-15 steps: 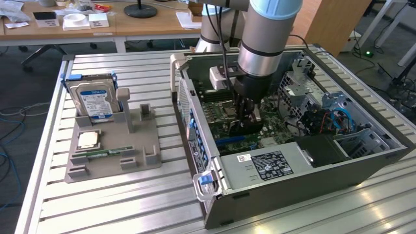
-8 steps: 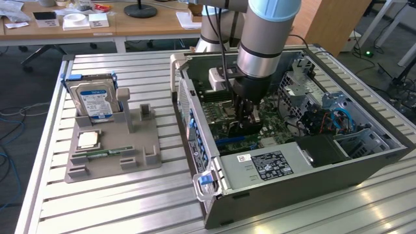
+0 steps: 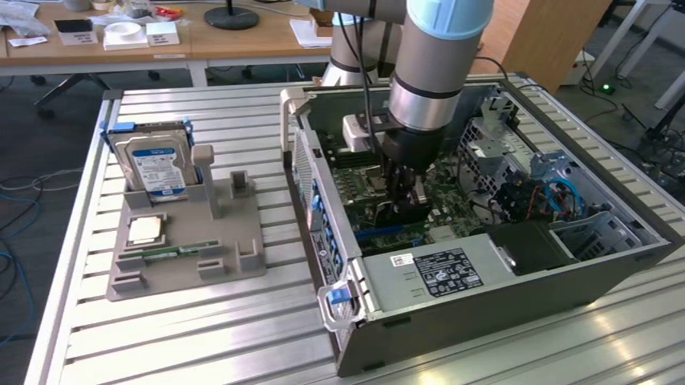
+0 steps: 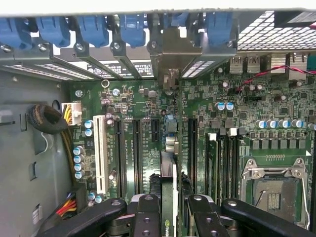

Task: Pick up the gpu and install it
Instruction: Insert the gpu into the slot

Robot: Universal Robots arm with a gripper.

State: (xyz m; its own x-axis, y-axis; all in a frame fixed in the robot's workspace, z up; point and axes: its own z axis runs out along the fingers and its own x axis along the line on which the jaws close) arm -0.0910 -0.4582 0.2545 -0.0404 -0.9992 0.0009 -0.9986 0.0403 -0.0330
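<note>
On the exterior view's left, a grey holder (image 3: 230, 241) is seen lying on the slatted bench (image 3: 214, 337). A hard drive (image 3: 160, 164) with a blue and white label is held upright at the far end of this holder. A processor chip (image 3: 146, 231) is laid flat nearer, and a narrow RAM strip (image 3: 172, 253) is placed along its near edge.

In the middle of the exterior view an open computer case (image 3: 428, 321) is placed on the bench, just beside the holder. The green motherboard (image 4: 138, 98) is seen on its floor. The arm (image 3: 434, 72) is lowered from above into the case, and the pincer (image 3: 405, 196) is found just above the motherboard.

In the wrist view the pincer (image 4: 173, 212) is seen partly closed, and the gpu (image 4: 169, 187) is gripped between its black fingers (image 4: 145, 217), one on each face of the card. The gpu is held on its edge, in line with the long slots of the motherboard. Its end bracket (image 4: 170, 54) is located at the case's slotted wall, under the row of blue clips (image 4: 94, 27). It cannot be told if the card is already seated in a slot.

Further right in the wrist view, the processor socket (image 4: 269, 192) is seen.
</note>
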